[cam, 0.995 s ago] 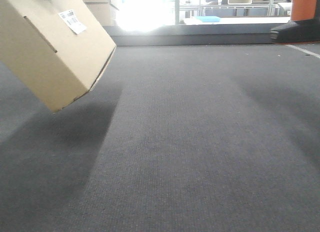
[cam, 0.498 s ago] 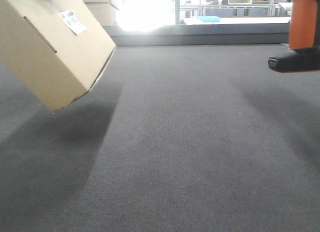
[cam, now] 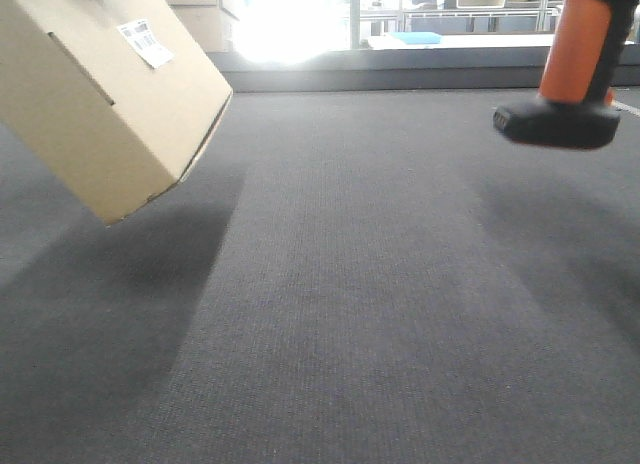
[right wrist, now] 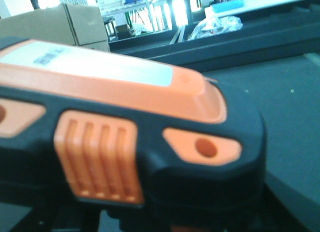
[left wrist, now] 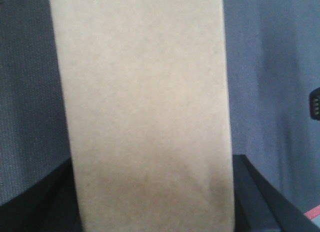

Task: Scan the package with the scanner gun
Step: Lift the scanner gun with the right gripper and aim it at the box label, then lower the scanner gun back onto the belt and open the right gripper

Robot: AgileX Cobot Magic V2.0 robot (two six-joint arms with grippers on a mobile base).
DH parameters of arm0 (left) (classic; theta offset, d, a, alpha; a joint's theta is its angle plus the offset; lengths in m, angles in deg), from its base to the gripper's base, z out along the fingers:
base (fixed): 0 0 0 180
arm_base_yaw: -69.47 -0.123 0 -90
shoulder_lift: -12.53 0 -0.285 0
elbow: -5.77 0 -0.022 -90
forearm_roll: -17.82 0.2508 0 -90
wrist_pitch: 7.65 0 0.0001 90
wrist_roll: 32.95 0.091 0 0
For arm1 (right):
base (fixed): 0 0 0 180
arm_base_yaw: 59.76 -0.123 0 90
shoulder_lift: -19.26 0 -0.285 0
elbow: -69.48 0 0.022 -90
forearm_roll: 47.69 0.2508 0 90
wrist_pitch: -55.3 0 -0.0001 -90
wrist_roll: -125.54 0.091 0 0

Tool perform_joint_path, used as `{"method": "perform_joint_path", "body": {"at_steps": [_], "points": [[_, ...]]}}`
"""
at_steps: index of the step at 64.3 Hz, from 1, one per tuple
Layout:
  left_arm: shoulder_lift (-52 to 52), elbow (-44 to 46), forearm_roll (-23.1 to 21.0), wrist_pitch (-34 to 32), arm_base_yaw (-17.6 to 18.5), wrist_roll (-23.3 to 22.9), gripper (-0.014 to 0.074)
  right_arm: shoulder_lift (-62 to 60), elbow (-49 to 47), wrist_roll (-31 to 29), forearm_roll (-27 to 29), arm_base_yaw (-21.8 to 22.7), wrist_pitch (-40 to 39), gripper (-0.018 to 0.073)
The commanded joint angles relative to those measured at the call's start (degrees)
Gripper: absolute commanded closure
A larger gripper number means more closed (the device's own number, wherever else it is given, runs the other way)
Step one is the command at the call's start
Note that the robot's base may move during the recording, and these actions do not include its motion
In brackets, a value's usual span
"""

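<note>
We see a plain brown cardboard box (cam: 105, 94) in the upper left of the front view. It is flat-sided and sharp-edged, tilted on one corner and clear of the floor, with a small white printed label (cam: 145, 41) on its upper face. The floor is a dark grey carpet (cam: 380, 304) with a fine woven grain, and the box's soft shadow falls on it beneath. In the left wrist view, the box's matte, unmarked face fills the middle of the frame. The left gripper (left wrist: 150, 202) is clamped on the box, with its dark fingers (left wrist: 255, 192) flanking the lower corners. At the upper right of the front view hangs the scanner gun (cam: 560, 104), well apart from the box. Its smooth orange handle slants up out of the frame and its chunky black end points down, above the carpet. In the right wrist view, the scanner's moulded black shell carries orange ribbed inserts and a pale top panel. The right gripper's jaws are not clearly shown, so we cannot tell how it holds the scanner.
</note>
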Motion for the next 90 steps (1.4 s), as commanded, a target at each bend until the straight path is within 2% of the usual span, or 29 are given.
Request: {"method": "perform_joint_path", "body": {"at_steps": [1,8,19,27,36,56,90], "points": [[0.82,0.38,-0.95,-0.13,-0.09,0.05,0.0707,0.94,-0.26,1.89,-2.86,-0.1,-5.22,0.0722],[0.82,0.38,-0.95,-0.13,-0.09,0.05,0.0707,3.21,-0.38,1.28,-6.45,-0.1,-7.51,0.0722],[0.82,0.38,-0.95,-0.13,-0.09,0.05,0.0707,7.26,-2.23,0.11,-6.98,0.01,-9.47,0.0722],[0.82,0.38,-0.95,-0.13,-0.09,0.05,0.0707,9.41,-3.89,-3.19,-7.38,0.01,-10.68,0.0722],[0.82,0.38,-0.95,-0.13,-0.09,0.05,0.0707,11.07,-4.74,-3.17,-7.38,0.01,-10.74,0.0722],[0.82,0.38,-0.95,-0.13,-0.09,0.05,0.0707,15.09,-4.74,1.66,-6.12,0.01,-10.87,0.0722],[0.82,0.38,-0.95,-0.13,-0.09,0.05,0.0707,19.82,-4.83,1.8,-6.12,0.01,-12.29,0.0722]]}}
